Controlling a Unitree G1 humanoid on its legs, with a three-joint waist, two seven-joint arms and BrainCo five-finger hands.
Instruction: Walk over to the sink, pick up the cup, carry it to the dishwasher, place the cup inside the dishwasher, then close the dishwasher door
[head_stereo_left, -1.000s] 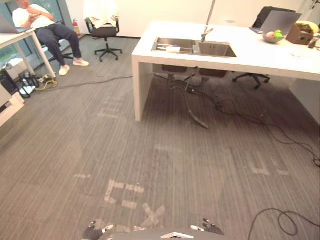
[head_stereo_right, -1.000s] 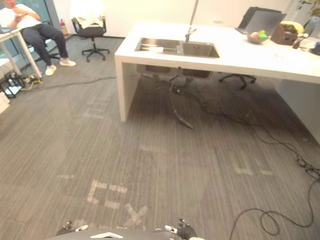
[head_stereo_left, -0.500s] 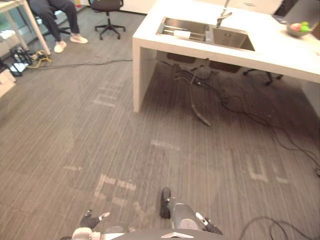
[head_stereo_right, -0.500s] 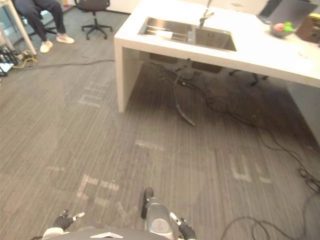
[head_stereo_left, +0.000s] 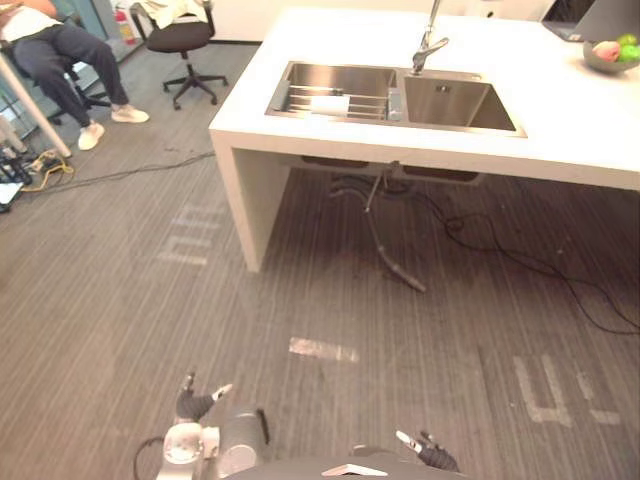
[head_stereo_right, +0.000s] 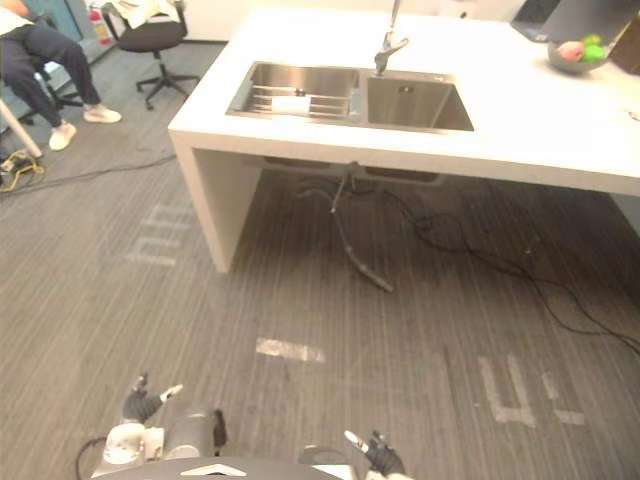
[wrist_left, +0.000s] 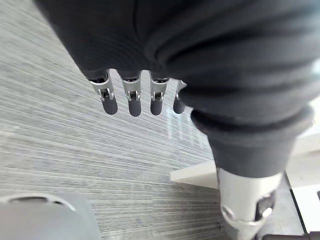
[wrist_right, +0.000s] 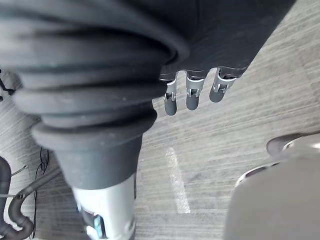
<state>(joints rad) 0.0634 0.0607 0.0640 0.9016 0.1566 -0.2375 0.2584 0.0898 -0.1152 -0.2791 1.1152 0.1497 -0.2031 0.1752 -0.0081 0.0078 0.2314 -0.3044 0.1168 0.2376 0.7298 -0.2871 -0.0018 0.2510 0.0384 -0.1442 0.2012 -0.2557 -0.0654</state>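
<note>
Head views, looking down at grey carpet (head_stereo_left: 120, 300) with a white counter (head_stereo_left: 560, 140) across the upper half of the frame.

- Sink (head_stereo_left: 455, 98): a steel double basin set into the counter, upper centre. The faucet (head_stereo_left: 428, 45) stands at the back edge, over the divide between the two basins.
- Cup (head_stereo_left: 329, 102): a small white shape in the left-hand basin, lying on a wire rack (head_stereo_left: 298, 100). Too small to make out its form or which way it faces. Well apart from both hands.
- Left hand (head_stereo_left: 197, 402): low in the frame, lower left, above the carpet. In its own wrist view the fingers (wrist_left: 134, 97) hang in a straight, loose row with bare carpet past them. Nothing held, nothing touched.
- Right hand (head_stereo_left: 428, 455): at the bottom edge, right of centre. In its wrist view the fingers (wrist_right: 192, 95) likewise hang straight and relaxed over the carpet. Empty.
- Fruit bowl (head_stereo_left: 608, 55): on the counter, upper right corner.
- Grey hose (head_stereo_left: 385, 250): hangs from under the sink and trails onto the floor.
- Pale tape strip (head_stereo_left: 323, 349): on the carpet, mid-frame, between the hands and the counter.
- Upper left: a seated person (head_stereo_left: 50, 50), with a black office chair (head_stereo_left: 180, 40) just beside.
</note>
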